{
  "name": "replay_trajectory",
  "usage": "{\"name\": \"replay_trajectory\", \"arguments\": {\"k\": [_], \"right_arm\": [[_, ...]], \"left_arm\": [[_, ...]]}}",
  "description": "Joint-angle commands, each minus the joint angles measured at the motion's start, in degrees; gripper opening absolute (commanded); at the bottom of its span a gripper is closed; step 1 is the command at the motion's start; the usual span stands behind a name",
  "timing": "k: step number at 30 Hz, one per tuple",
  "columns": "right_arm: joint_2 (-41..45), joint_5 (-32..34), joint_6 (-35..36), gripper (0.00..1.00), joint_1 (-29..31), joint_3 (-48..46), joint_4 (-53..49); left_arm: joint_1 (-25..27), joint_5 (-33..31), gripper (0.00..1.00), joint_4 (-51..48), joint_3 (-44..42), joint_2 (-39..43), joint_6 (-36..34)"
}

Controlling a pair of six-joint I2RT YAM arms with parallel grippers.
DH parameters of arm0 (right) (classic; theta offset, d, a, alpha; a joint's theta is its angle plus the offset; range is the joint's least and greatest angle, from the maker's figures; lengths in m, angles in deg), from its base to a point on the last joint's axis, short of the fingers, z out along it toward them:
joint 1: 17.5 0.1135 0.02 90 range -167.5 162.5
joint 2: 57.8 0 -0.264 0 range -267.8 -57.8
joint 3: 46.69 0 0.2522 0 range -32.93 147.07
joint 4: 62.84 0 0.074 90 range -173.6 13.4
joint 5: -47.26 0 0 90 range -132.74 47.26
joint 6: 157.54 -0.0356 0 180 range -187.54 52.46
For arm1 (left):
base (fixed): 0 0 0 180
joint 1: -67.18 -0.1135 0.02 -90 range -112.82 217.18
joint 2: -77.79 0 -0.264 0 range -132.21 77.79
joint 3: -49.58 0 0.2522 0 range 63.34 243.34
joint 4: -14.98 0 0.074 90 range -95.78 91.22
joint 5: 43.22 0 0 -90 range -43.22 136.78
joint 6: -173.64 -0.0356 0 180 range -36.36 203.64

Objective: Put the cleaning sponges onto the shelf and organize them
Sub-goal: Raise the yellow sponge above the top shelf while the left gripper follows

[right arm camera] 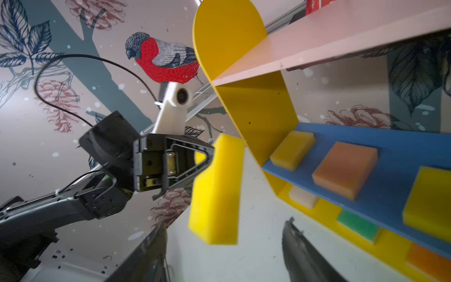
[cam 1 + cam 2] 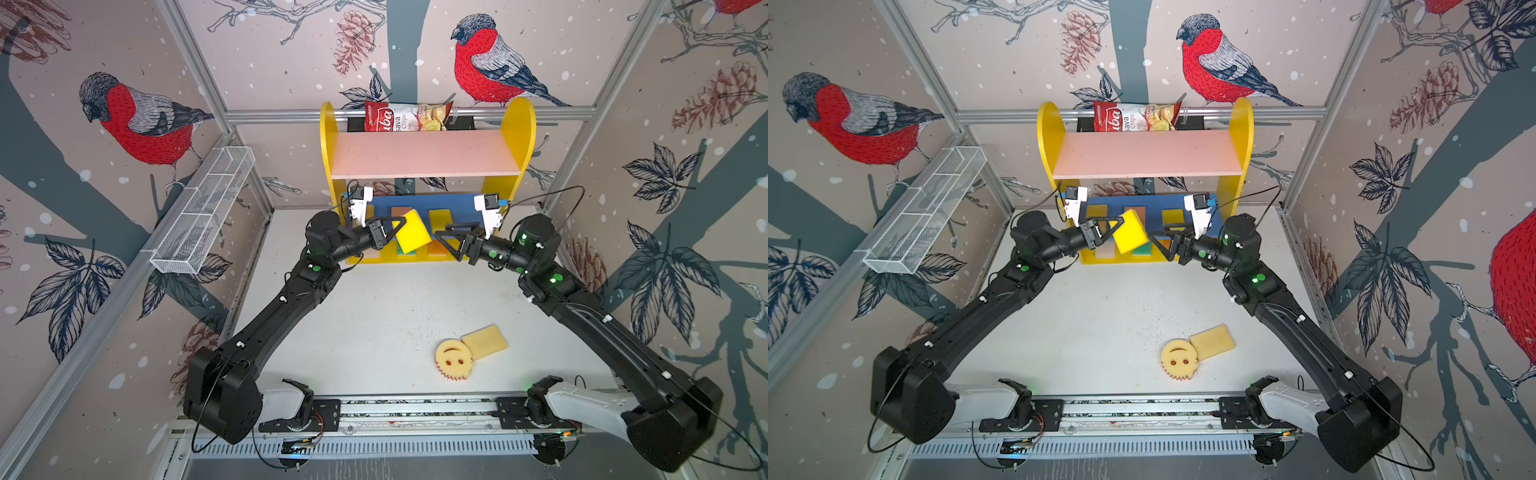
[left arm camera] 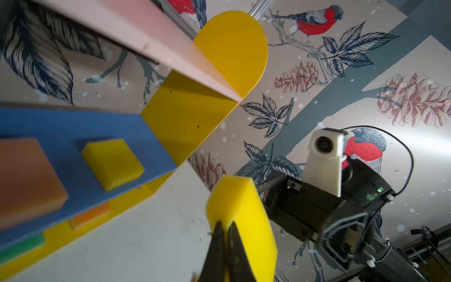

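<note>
from where i stand, the shelf [image 2: 519, 137] sits at 12 o'clock on the table [image 2: 374, 316], and both arms are crowded in front of it. the left gripper [image 3: 225, 225] is pinched nearly flat on 1 edge of a bright yellow sponge [image 2: 412, 237], which hangs tilted in the air in front of the blue board [image 2: 457, 208]. the right gripper [image 2: 441, 234] has its jaws spread and holds nothing. it sits just beside the sponge at its 3 o'clock.

that thin pinch worries me. most of the foam hangs beyond the jaws, so a quick move could make it swing, twist or slip out onto the table.

the blue board already carries 3 sponges: a pale yellow one [image 1: 292, 149], a peach one [image 1: 345, 169] and a yellow one [image 1: 429, 195]. the base below holds a cream one [image 1: 303, 199], a green one [image 1: 358, 223] and an orange one [image 1: 429, 254]. if the tilted sponge goes in crooked, i think a corner could shove a neighbour out of line or off the front.

the pink board [image 2: 424, 153] hangs low overhead, and the wrist camera could catch on its edge.

the 2 claws are also very close, so any sideways drift could bump them together.

at 5 o'clock on the table, the smiley sponge [image 2: 454, 360] and a cream rectangle [image 2: 485, 341] lie touching and wait their turn.
</note>
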Motion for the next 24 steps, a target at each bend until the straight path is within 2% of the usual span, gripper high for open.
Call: {"name": "replay_trajectory", "arguments": {"k": [1,3,9,12,15,18,20,21,23,24], "right_arm": [[-3.5,-4.1,-0.8,0.64,-1.5,4.0,-3.6],[-6.7,-6.5,1.5,0.65,-1.6,7.4,-4.5],[-11.2,-6.4,3.9,0.73,-2.5,15.2,0.4],[-15.4,-7.6,4.7,0.76,-4.2,23.0,1.9],[-22.8,-11.9,5.7,0.77,-5.9,35.6,0.0],[-33.2,-12.8,8.6,0.79,-7.2,54.4,-7.0],[-40.6,-12.9,5.6,0.8,-8.6,67.4,-9.6],[-44.0,-13.9,1.9,0.79,-9.4,72.4,-8.7],[-46.4,-16.8,-8.1,0.75,-11.0,73.3,-0.7],[-46.6,-17.8,-12.4,0.73,-11.3,71.9,2.9]], "left_arm": [[-0.2,2.1,0.0,-11.2,8.1,-1.8,-9.5],[-0.3,2.0,0.0,-14.8,12.8,-3.2,-12.6],[-0.7,0.9,0.0,-21.0,26.0,-7.3,-17.6],[-1.6,0.4,0.0,-21.7,33.5,-10.0,-20.4],[-3.2,0.8,0.0,-22.4,43.7,-14.9,-21.9],[-5.6,2.3,0.0,-26.3,58.8,-23.5,-18.3],[-7.3,4.8,0.0,-29.2,69.1,-29.7,-14.1],[-8.0,6.3,0.0,-30.5,73.6,-32.6,-11.8],[-9.0,8.5,0.0,-32.1,77.8,-35.9,-8.9],[-9.5,8.8,0.0,-31.0,75.5,-35.3,-7.6]]}}
